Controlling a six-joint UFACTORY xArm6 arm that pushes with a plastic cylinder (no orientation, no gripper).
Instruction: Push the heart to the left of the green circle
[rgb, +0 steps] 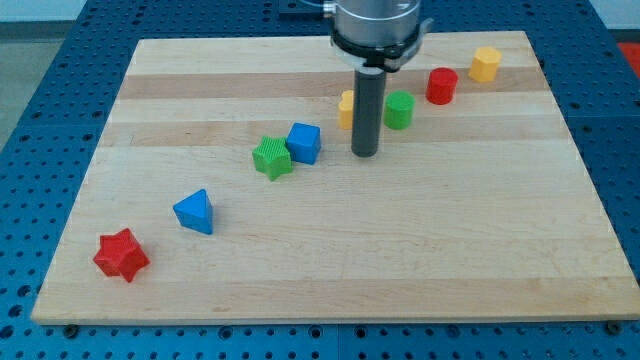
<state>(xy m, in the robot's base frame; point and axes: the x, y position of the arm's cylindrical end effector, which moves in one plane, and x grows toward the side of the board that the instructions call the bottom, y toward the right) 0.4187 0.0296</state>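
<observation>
Pale wooden board (330, 250) fills most of the frame, resting on a blue perforated table (40, 110). My tip (364, 154) stands just above centre, the dark rod upright, holding nothing. Partly hidden behind the rod on its left is a yellow block (345, 108), its shape not readable from here, though it may be the heart. Just right of the rod sits the green circle (399, 110), then a red cylinder (441, 86) and a yellow hexagon-like block (485, 64) toward the upper right. Left of my tip, a blue cube-like block (304, 142) touches a green star (271, 158). Farther toward the lower left lie a blue triangle (194, 212) and a red star (121, 255).
</observation>
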